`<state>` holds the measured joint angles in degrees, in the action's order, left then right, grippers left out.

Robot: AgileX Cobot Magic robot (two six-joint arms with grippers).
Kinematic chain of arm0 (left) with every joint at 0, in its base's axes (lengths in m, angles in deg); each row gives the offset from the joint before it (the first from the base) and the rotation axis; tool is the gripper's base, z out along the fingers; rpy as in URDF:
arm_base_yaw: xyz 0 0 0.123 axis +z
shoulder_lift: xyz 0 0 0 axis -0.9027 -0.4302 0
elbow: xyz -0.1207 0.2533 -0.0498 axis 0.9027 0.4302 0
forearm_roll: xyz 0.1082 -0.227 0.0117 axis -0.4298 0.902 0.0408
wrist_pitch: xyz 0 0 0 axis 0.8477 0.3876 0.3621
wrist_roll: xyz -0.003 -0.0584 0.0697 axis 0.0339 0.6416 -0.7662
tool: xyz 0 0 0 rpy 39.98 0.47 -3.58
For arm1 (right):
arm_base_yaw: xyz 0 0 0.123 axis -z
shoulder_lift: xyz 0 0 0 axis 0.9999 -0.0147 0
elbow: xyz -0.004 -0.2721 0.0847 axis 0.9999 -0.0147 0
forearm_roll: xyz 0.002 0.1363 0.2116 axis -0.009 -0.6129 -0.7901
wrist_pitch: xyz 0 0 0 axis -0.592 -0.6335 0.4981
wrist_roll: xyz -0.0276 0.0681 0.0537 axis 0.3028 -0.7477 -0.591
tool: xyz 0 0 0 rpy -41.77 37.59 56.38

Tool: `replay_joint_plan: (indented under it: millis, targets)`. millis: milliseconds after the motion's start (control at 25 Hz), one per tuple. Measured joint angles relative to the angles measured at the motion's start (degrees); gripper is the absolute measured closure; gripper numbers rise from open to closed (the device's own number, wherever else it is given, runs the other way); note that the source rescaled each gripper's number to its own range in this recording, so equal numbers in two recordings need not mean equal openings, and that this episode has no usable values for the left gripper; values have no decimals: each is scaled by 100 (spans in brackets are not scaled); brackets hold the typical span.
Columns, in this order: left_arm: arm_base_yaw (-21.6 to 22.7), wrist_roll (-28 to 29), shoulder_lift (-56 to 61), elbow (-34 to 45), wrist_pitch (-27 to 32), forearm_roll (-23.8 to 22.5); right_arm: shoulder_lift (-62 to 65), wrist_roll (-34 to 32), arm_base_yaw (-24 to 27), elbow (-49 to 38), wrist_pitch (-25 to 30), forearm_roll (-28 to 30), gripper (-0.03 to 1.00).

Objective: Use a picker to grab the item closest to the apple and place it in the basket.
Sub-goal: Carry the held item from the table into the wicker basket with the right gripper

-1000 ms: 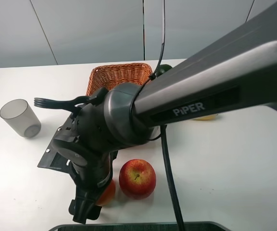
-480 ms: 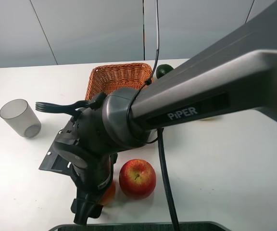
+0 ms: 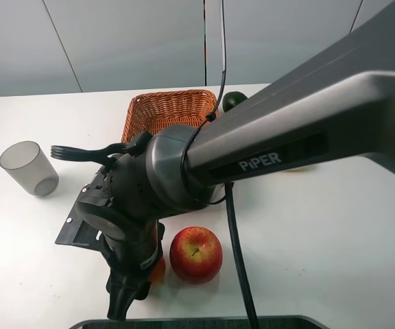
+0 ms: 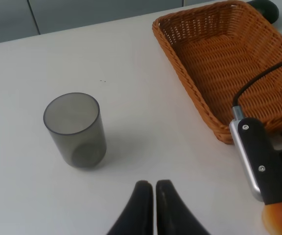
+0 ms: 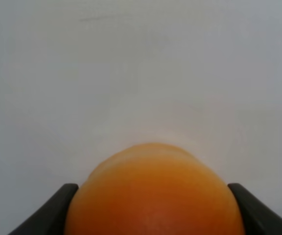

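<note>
The red apple [image 3: 195, 254] sits near the front of the white table. Just left of it, the orange fruit [image 3: 158, 269] is mostly hidden behind my right gripper [image 3: 142, 284], which has reached across the middle. The right wrist view shows the orange fruit [image 5: 153, 196] filling the gap between the two dark fingers [image 5: 58, 205], which press on its sides. The wicker basket [image 3: 173, 94] stands at the back and holds nothing. My left gripper [image 4: 154, 196] is shut with nothing in it, and it faces the cup and the basket [image 4: 177, 66].
A grey translucent cup [image 3: 28, 168] stands at the left. A dark green round fruit [image 3: 233, 101] lies just right of the basket. The big right arm [image 3: 286, 130] spans the table and covers a pale yellow thing [image 3: 293, 166].
The right gripper has closed around the orange fruit, so less of the fruit shows. The apple, cup and basket have stayed where they were.
</note>
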<state>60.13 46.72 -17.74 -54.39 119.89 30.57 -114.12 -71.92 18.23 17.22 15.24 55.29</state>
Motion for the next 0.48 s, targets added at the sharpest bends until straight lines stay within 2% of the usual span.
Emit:
replay_joint_plan:
  millis: [480]
  targets:
    - [0, 0, 0, 0, 0, 0, 12, 49, 0, 0, 0, 0, 96]
